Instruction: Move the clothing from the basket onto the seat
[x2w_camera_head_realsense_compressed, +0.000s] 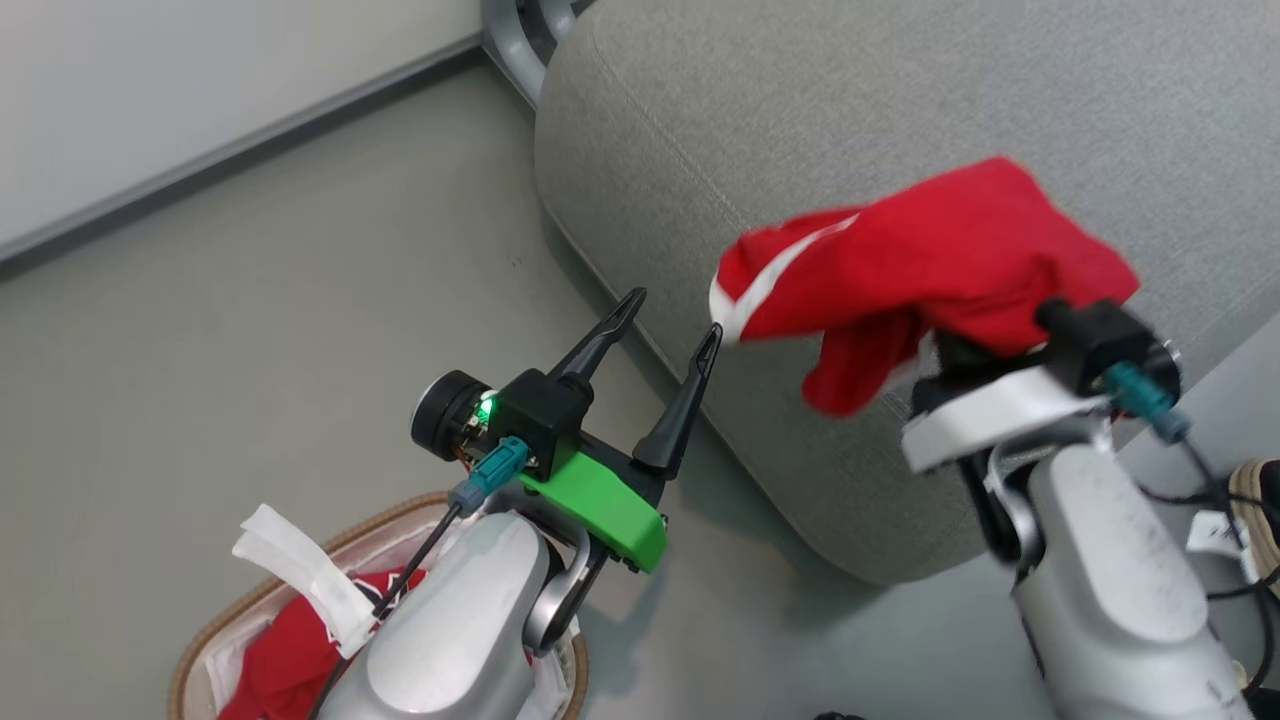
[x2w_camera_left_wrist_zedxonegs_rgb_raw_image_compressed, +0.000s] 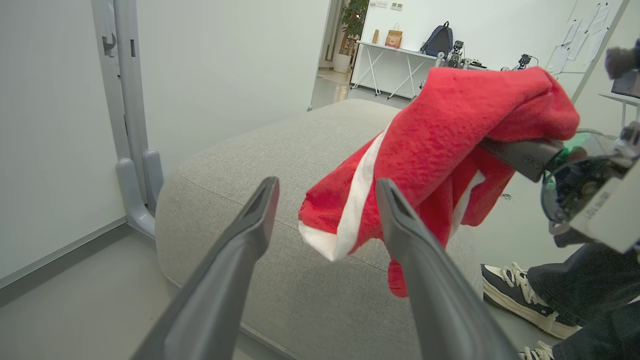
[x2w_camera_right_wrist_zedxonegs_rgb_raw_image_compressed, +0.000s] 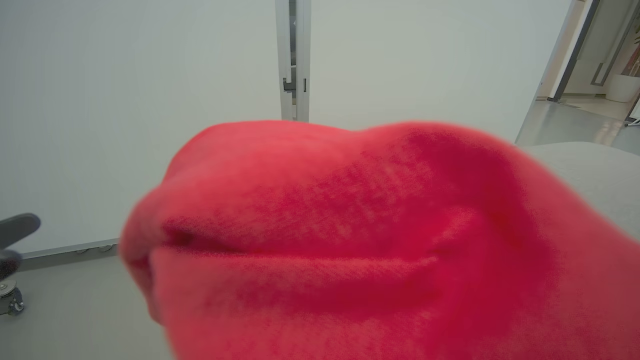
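Over the seat (x2w_camera_head_realsense_compressed: 900, 100), red clothing (x2w_camera_head_realsense_compressed: 930, 260) shrouds the right hand (x2w_camera_head_realsense_compressed: 1085, 340), grip closed on it; left hand (x2w_camera_head_realsense_compressed: 676, 310) spread, empty.

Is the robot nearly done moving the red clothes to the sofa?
Not nearly. No clothes lie on the part of the seat in view. One red garment with white trim hangs on the right end effector above the seat, not yet dropped. The left end effector is open and empty. More red clothing sits in the basket.
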